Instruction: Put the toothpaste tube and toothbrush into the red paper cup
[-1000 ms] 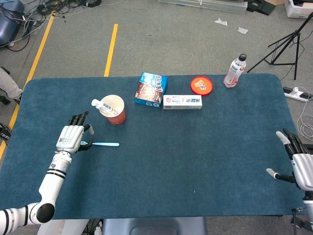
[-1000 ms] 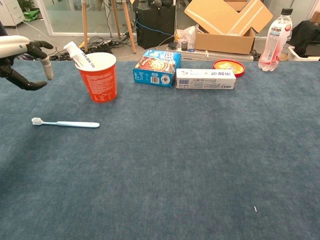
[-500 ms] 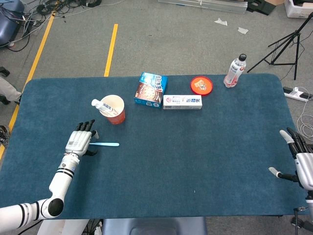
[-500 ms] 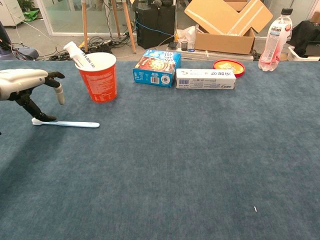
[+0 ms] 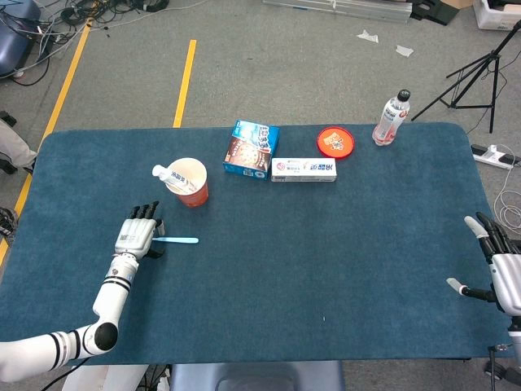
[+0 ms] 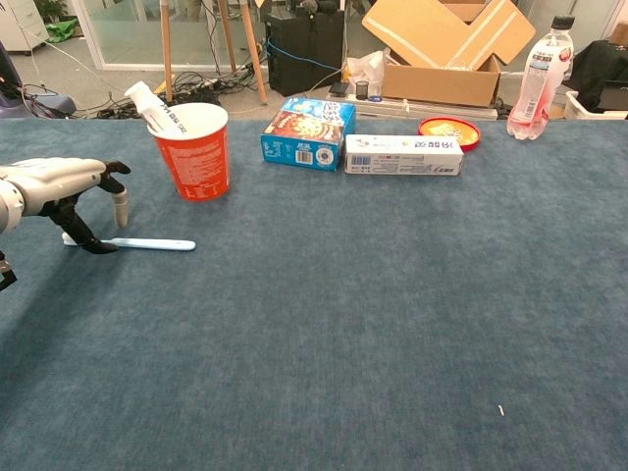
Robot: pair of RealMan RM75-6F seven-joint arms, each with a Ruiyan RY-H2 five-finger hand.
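The red paper cup stands left of centre, with the white toothpaste tube leaning out of it to the left. In front of the cup the light blue toothbrush lies flat, its head pointing left. My left hand hovers low over the brush head. Its dark thumb reaches down at the neck, while the pale-tipped index finger stays apart on the far side. My right hand hovers open at the table's right edge, seen only in the head view.
Behind the cup sit a blue box and a white toothpaste carton. Further right are a red lid and a water bottle. Blue cloth covers the table.
My left hand has come down onto the head end of the toothbrush. The brush, cup and right hand have stayed put.
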